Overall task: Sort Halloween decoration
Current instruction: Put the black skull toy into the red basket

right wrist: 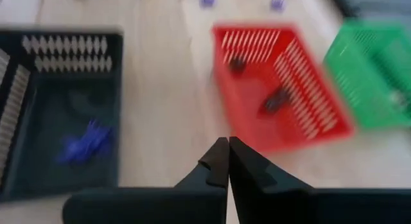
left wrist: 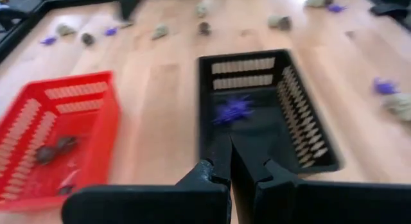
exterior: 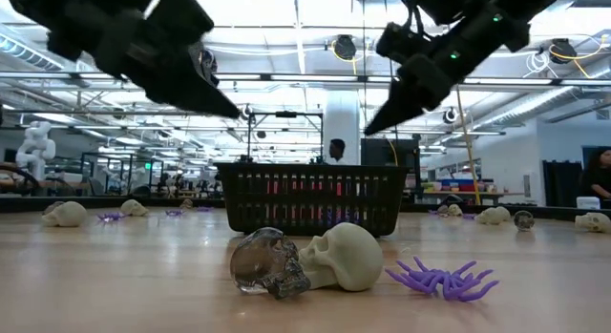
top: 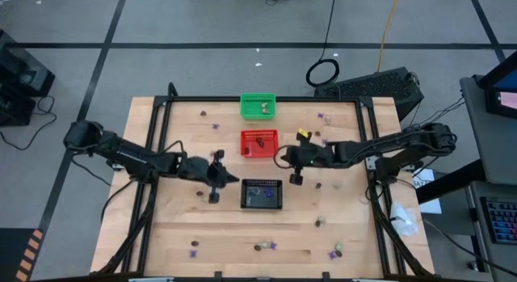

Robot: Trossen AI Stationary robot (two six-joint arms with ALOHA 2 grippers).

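Wooden worktop (top: 178, 225) carries three baskets: green (top: 258, 106), red (top: 259, 142), black (top: 262, 194). Trinkets lie scattered around them; one purple spider (left wrist: 232, 110) sits in the black basket. Left gripper (top: 214, 197) and right gripper (top: 296, 179) hover with fingers together, empty.

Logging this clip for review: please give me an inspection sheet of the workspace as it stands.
Surface: wooden table, trinkets scattered.
Job's things: purple trinket in black basket; dark trinkets in red basket; pale trinket in green basket; clear skull, cream skull, purple spider loose.
Clutter: clear plastic bag at the table's right edge.
Grippers: left gripper shut, empty, left of the black basket; right gripper shut, empty, right of the red one.
Cables: cable coil on floor.
Surroundings: lab room.
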